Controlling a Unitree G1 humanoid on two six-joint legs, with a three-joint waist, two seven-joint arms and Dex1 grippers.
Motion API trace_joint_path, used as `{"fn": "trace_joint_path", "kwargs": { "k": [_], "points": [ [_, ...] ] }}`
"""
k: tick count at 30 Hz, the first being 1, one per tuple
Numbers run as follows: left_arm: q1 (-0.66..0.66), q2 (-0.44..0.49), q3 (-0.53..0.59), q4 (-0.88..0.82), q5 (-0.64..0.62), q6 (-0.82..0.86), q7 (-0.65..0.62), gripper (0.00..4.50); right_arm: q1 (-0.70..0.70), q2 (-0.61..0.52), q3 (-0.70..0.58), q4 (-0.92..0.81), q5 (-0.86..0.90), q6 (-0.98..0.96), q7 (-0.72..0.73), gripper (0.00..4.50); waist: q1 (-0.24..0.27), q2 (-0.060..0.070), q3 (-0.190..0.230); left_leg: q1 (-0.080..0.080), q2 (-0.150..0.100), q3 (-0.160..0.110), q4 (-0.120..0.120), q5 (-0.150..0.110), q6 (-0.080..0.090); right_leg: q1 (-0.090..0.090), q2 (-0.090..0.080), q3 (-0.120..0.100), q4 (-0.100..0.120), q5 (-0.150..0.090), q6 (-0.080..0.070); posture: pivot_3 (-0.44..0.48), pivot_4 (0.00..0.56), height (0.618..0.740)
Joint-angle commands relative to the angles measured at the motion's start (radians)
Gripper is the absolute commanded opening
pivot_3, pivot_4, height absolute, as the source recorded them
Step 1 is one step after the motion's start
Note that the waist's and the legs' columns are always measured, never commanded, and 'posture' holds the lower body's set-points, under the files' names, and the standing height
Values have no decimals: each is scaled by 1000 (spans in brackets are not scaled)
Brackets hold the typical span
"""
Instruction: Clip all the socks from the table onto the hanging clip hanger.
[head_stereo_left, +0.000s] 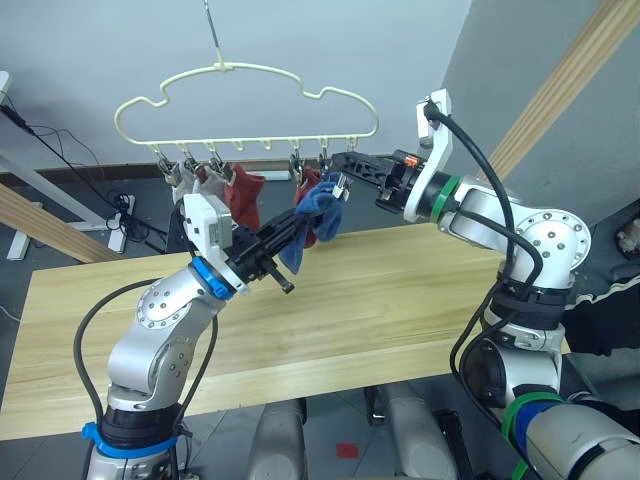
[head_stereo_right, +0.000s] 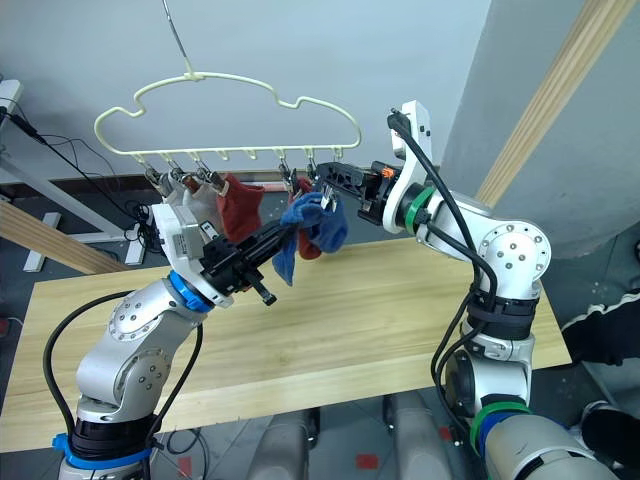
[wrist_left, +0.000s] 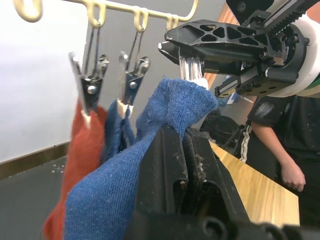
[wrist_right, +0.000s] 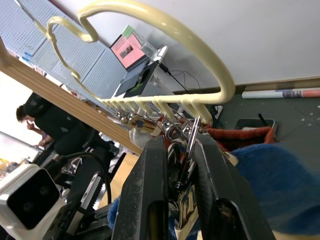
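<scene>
- Hanging from the thin pale-yellow cloud-shaped wire clip hanger (head_stereo_left: 250, 90), light grey and rust-red socks are already filling the left-hand clips; the long light wooden table (head_stereo_left: 400, 290) is lying bare.
- Clenching the soft blue ankle sock (head_stereo_left: 318, 205), the left gripper (head_stereo_left: 288, 235) is holding it still near the clip; tugging could be swinging the hanger.
- Squeezing a small metal clip (wrist_right: 186, 150), the right gripper (head_stereo_left: 345, 168) is risking release before the fabric is seated, dropping the sock.
</scene>
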Motion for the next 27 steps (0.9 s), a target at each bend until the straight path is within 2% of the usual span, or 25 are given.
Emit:
{"fn": "trace_joint_path", "kwargs": {
  "k": [1,8,13,14,20,27],
  "points": [
    [-4,2,24,-35,-12,-30,-11,0,13,-35,49,-51,-26,-46,56,324,1,0,0,0,0,0,0,0,0,0,0,0,0,0,0,-23,373,740],
    [0,4,22,-39,-10,-30,-19,0,22,-57,80,-45,-43,-81,80,324,1,0,0,0,0,0,0,0,0,0,0,0,0,0,1,-21,374,740],
    [1,4,20,-40,-9,-31,-22,0,21,-65,86,-43,-39,-88,84,1937,1,0,0,0,0,0,0,0,0,0,0,0,0,-1,1,-22,375,740],
    [2,5,21,-41,-9,-31,-22,0,21,-65,87,-42,-39,-89,83,2441,1,0,0,0,0,0,0,0,0,0,0,0,0,0,1,-24,374,740],
    [-3,-3,2,-40,2,-25,-14,0,21,-85,55,-51,3,-66,83,4417,1,0,0,0,0,0,0,0,0,0,0,0,0,0,1,-26,375,740],
    [-29,-14,-19,-4,22,-24,-1,0,75,-232,-57,-118,188,36,81,4468,5,0,0,-1,0,0,0,0,0,0,0,0,-1,0,1,-57,368,740]
  ]
}}
